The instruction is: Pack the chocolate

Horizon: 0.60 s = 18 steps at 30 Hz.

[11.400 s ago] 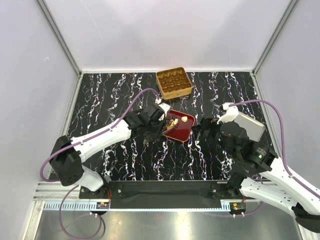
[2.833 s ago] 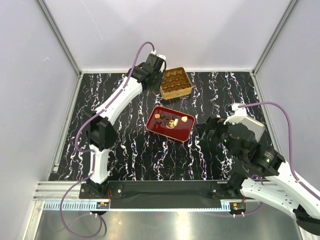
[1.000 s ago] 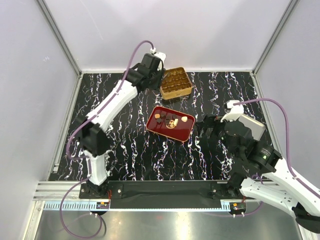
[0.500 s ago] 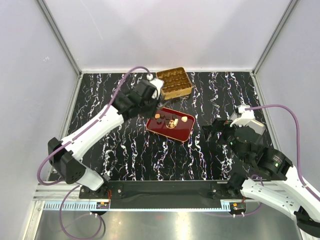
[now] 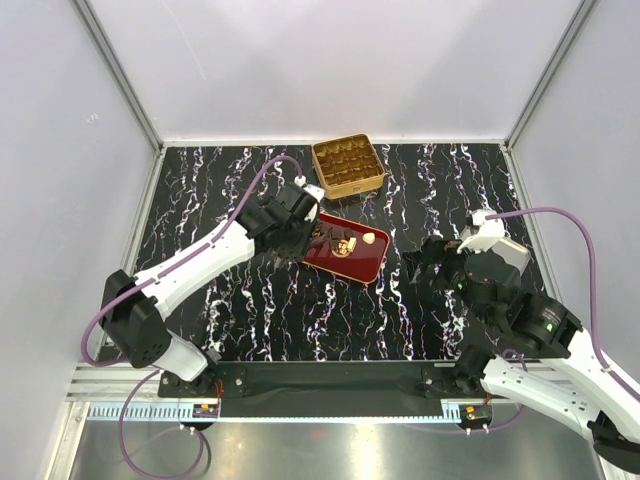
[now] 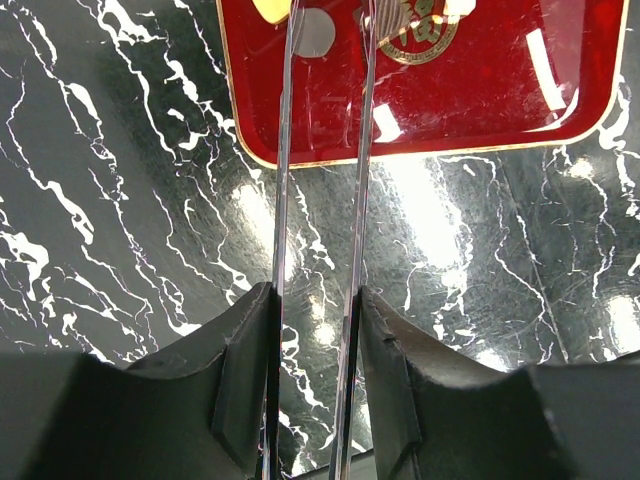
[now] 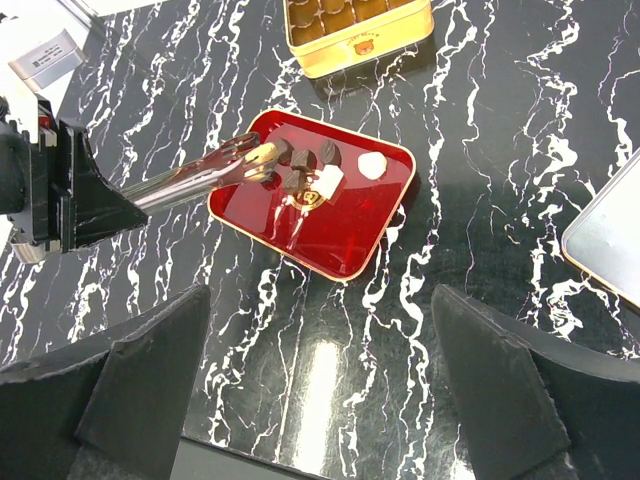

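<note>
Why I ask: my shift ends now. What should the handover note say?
Left gripper: shut on tongs, with the tips at a tan piece at the left end of the tray. Whether they grip it is unclear.
Right gripper: open, empty, above the table right of the tray.
Chocolates: several dark ones and a cream one lie on the tray. The tin sits beyond it, and its fill is unclear.
Done: tongs in hand, at the tray.
Left: move the tray's pieces into the tin.

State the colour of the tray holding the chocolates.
The glossy rectangular tray is red, gold-rimmed; clearest in the right wrist view.
</note>
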Available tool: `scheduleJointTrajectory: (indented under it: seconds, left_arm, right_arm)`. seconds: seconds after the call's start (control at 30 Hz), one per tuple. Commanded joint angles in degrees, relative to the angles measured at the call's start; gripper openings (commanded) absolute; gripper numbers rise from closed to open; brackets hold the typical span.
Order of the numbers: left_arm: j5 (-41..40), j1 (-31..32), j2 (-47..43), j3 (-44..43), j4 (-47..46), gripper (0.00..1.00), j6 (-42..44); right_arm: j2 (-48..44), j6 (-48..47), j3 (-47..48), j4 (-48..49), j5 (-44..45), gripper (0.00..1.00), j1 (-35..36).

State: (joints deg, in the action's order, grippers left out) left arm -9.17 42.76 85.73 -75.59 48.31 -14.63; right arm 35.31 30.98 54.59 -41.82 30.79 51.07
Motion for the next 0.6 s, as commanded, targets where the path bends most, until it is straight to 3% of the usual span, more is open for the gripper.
scheduleJointTrajectory:
  seconds: [0.0, 0.57]
  left_arm:
    - [-2.0, 0.3, -1.2, 0.0, -2.3, 0.41, -0.6]
    - [-1.5, 0.3, -1.3, 4.1, -3.8, 0.42, -1.6]
  right_arm:
    - [0.9, 0.3, 0.6, 2.0, 0.9, 1.00, 0.5]
    - [0.4, 0.7, 0.3, 2.0, 0.9, 1.00, 0.4]
